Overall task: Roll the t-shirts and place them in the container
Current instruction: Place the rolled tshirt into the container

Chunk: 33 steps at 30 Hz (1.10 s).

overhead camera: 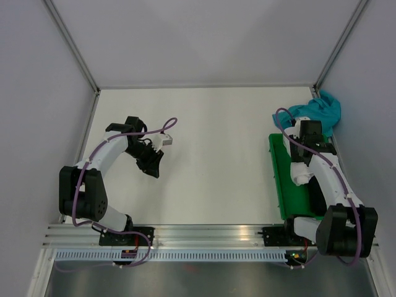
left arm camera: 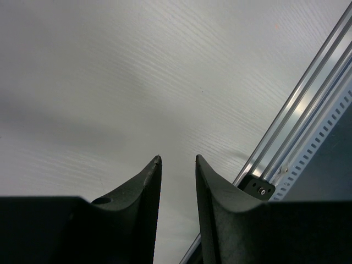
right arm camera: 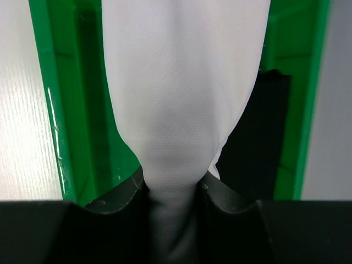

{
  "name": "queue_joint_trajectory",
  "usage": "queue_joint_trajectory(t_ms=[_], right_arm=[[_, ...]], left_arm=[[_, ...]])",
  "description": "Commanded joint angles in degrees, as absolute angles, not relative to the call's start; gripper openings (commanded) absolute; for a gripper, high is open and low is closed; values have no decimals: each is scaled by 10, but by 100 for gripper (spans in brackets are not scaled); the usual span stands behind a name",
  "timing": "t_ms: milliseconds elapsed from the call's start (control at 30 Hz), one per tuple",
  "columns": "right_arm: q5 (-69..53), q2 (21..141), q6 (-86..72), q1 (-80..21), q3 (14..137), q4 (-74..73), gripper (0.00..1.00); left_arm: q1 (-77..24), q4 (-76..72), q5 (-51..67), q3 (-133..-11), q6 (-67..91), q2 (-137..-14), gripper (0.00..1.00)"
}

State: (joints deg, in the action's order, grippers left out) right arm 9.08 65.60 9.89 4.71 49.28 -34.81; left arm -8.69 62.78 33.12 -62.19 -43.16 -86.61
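Note:
The white t-shirt [right arm camera: 181, 82] hangs bunched between the fingers of my right gripper [right arm camera: 172, 177], which is shut on it above the green bin [right arm camera: 49, 110]. From above, the right gripper [overhead camera: 301, 163] sits over the bin [overhead camera: 281, 185] with a bit of the white t-shirt [overhead camera: 301, 176] showing below it. The teal-blue t-shirt [overhead camera: 322, 111] lies crumpled at the back right, behind the bin. My left gripper [overhead camera: 153, 168] hovers over the bare table at the left. In the left wrist view the left gripper [left arm camera: 179, 158] is open, with a narrow gap and nothing between its fingers.
The white table [overhead camera: 216, 148] is walled in by grey panels at the back and on both sides. An aluminium rail [overhead camera: 204, 234] runs along the near edge between the two arm bases. The same rail [left arm camera: 300, 126] crosses the left wrist view at the right.

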Motion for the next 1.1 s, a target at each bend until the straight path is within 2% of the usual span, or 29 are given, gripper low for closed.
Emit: queue_joint_trajectory(t_ms=[0,100,367,467,600,700,933,1067], right_arm=[[38,708,103,46,501,-339,0],[13,738,113,42,509,-349,0],[-14,815,143,33,525,-370,8],[-32,833,152,28,532,-400,17],[-50,835,147,21,543,-410,54],[-40,815,135,21,545,-408,64],[36,745,83,24,584,-398,69],[12,771,25,40,607,-357,66]], left_arm=[[-84,619,353,-643,-448,-855,37],[-84,616,358,-643,-447,-854,37],[-84,611,369,-654,-442,-862,37],[-84,609,367,-655,-443,-864,37],[-84,609,367,-658,-443,-868,37],[-84,609,365,-659,-443,-871,37],[-84,609,360,-664,-443,-882,37],[-84,609,362,-665,-441,-884,38]])
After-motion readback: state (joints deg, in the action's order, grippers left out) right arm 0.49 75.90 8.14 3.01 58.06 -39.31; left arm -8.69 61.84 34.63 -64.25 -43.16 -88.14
